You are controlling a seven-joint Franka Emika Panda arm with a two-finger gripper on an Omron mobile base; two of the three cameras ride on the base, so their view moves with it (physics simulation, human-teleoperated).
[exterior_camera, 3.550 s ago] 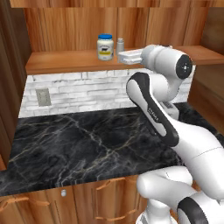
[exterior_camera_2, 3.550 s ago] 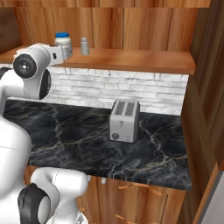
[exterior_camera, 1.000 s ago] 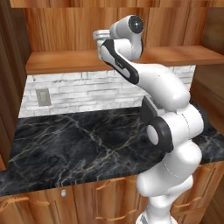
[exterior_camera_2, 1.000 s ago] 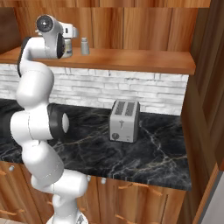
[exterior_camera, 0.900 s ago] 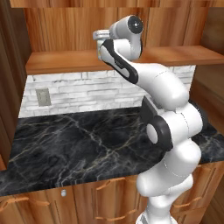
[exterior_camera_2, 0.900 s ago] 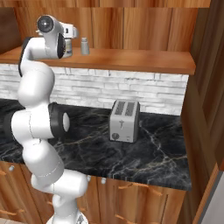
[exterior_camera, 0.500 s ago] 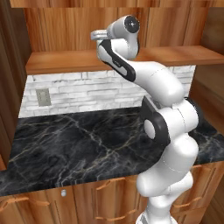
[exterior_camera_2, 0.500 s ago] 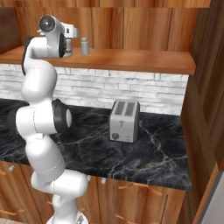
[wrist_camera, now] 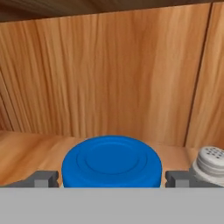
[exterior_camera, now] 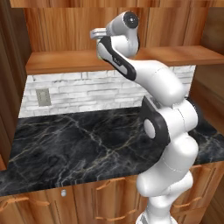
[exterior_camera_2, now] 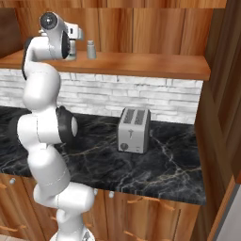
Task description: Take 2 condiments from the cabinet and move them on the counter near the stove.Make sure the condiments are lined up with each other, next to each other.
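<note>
In the hand view, the jar's blue lid (wrist_camera: pixel 111 162) lies between my two fingertips (wrist_camera: pixel 43 178), with a narrow gap on each side. My gripper (wrist_camera: pixel 111 179) is open around it. The slim grey-white shaker (wrist_camera: pixel 211 161) stands just to the right of the jar, and it also shows on the cabinet shelf (exterior_camera_2: pixel 150 63) as a small shaker (exterior_camera_2: pixel 91 49) beside my hand. In the left base view my arm reaches up to the shelf (exterior_camera: pixel 61 61) and hides the jar. The black marble counter (exterior_camera: pixel 78 144) lies below. The stove is out of view.
A silver toaster (exterior_camera_2: pixel 134 129) stands on the counter against the white brick wall. A wall socket (exterior_camera: pixel 43 97) sits on the left of that wall. The cabinet's wooden back panel is close behind the jar, and a wooden side wall rises at the right.
The arm has moved sideways along the shelf to the jar, which it now hides in the left base view. Over the last second the hand shifted slightly and the jaws narrowed a little.
</note>
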